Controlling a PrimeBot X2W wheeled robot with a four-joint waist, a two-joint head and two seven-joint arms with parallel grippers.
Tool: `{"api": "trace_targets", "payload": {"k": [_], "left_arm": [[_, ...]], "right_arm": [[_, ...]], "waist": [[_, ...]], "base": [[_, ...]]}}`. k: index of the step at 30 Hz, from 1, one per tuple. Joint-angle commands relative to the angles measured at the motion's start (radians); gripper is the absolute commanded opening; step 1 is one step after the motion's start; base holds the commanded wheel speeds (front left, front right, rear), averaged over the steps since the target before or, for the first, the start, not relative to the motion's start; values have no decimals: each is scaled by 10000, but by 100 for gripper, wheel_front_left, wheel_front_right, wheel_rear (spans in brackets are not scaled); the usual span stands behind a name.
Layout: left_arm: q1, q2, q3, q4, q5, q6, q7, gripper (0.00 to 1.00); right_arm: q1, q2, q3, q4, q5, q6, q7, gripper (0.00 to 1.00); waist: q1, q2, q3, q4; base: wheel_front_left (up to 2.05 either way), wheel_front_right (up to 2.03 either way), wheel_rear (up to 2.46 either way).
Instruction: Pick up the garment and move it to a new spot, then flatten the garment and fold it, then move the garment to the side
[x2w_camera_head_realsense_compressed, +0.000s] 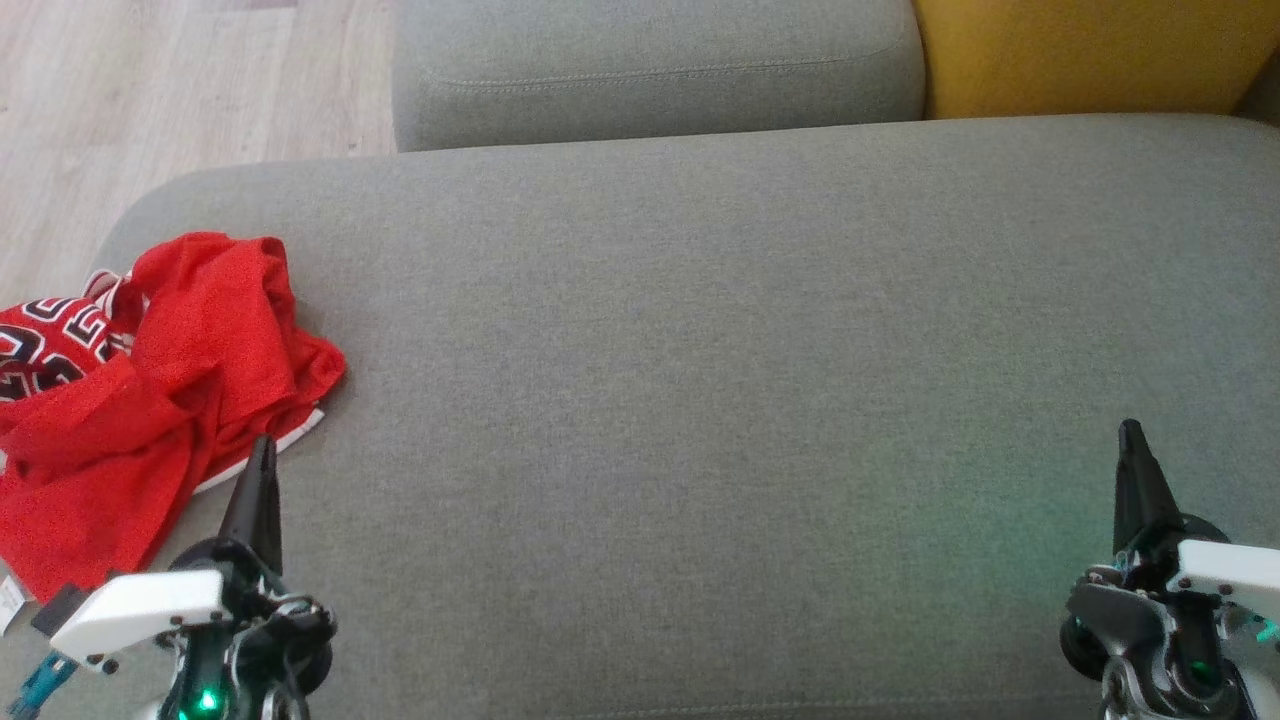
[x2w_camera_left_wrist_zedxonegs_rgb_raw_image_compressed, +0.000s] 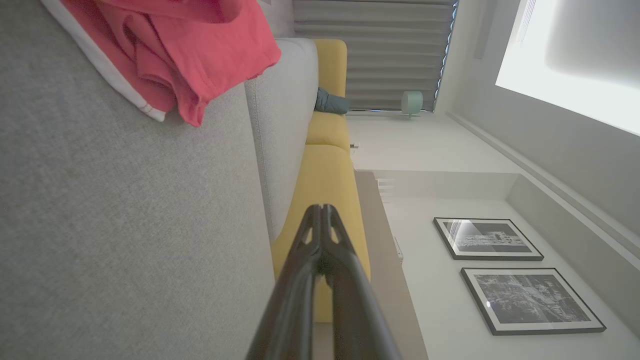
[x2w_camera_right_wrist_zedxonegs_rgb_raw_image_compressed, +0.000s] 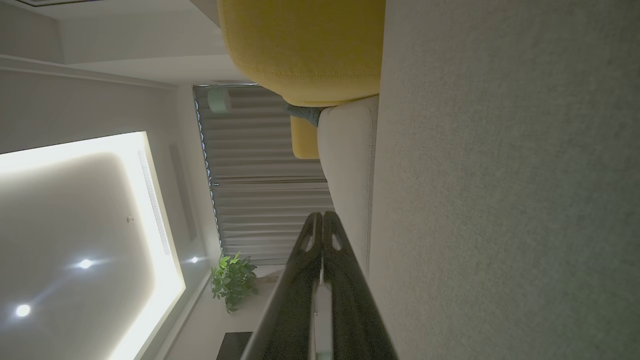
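The garment (x2w_camera_head_realsense_compressed: 150, 390) is a red jersey with white trim and black-and-white lettering, lying crumpled at the left end of the grey sofa seat (x2w_camera_head_realsense_compressed: 700, 350). Its hem also hangs into the top left of the left wrist view as red cloth (x2w_camera_left_wrist_zedxonegs_rgb_raw_image_compressed: 190, 45). My left gripper (x2w_camera_head_realsense_compressed: 264, 445) is shut and empty, its tip just beside the garment's near right edge, above the seat. In its own wrist view the left gripper (x2w_camera_left_wrist_zedxonegs_rgb_raw_image_compressed: 321, 206) has both fingers pressed together. My right gripper (x2w_camera_head_realsense_compressed: 1130, 428) is shut and empty at the lower right, far from the garment; the right wrist view shows it (x2w_camera_right_wrist_zedxonegs_rgb_raw_image_compressed: 321, 213) closed too.
A grey back cushion (x2w_camera_head_realsense_compressed: 650, 70) runs behind the seat, with a yellow cushion (x2w_camera_head_realsense_compressed: 1090, 55) at the far right. Wooden floor (x2w_camera_head_realsense_compressed: 150, 90) lies beyond the sofa's left end. The seat's left edge curves down just past the garment.
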Motion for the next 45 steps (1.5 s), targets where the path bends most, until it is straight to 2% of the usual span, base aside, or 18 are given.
{"api": "trace_targets", "payload": {"k": [1,3,4,22,31,45], "left_arm": [[-551,95,350,-301,113,-73,73,0],[-551,95,350,-301,113,-73,73,0],[4,-6,-7,37,-6,6,-6,100],[-136,69,-408,-15,512,-3,-494,100],[-255,83,-441,-254,1614,-8,-730,100],[-376,155,-595,-553,4048,-18,-1169,100]], "right_arm": [[-529,-49,212,-313,-27,-9,55,0],[-529,-49,212,-313,-27,-9,55,0],[4,2,3,30,-2,0,-1,100],[1,-154,484,-83,-733,-1,-481,100],[-135,-305,673,-256,-1889,-2,-724,100],[-329,-474,997,-462,-4472,-3,-1152,100]], "waist": [[0,0,0,0],[0,0,0,0],[0,0,0,0],[0,0,-4,-4],[0,0,-1,-12],[0,0,-28,6]], "base": [[0,0,0],[0,0,0],[0,0,0],[0,0,0],[0,0,0],[0,0,0]]}}
